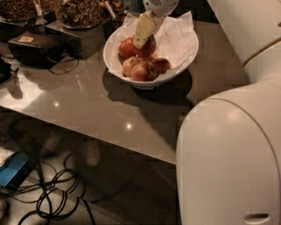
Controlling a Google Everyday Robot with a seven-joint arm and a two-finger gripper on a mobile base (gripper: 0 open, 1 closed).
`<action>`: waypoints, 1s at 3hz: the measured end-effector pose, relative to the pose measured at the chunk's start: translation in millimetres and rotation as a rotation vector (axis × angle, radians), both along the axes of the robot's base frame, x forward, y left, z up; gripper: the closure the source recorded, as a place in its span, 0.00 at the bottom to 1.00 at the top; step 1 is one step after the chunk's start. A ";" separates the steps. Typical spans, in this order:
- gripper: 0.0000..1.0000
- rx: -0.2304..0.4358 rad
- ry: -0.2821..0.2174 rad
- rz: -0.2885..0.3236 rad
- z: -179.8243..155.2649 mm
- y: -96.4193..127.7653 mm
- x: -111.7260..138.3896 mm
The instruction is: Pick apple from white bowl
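The white bowl [184,55], lined with crumpled white paper, stands at the back of the grey table [96,105]. My gripper [145,37] reaches down into it from above. One pale yellow finger [143,30] lies across the front of the deep red apple [149,47]; the other finger is hidden behind it. The gripper is shut on the apple, which sits on top of the pile. A smaller red apple [125,47] lies to its left. Three paler apples [144,71] lie in front of it.
Dark trays of nuts [79,11] and a black box [37,46] stand left of the bowl. My white arm and body [232,149] fill the right side. Cables [52,197] and a blue device [13,169] lie on the floor below the table's edge.
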State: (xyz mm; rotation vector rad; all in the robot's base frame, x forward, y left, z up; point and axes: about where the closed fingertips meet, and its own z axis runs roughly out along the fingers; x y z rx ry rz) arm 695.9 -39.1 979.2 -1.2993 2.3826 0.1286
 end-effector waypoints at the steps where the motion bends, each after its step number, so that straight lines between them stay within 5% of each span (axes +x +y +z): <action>1: 1.00 0.001 -0.005 0.008 2.1 1.5 -0.3; 3: 0.59 0.001 -0.005 0.008 2.1 1.6 -0.3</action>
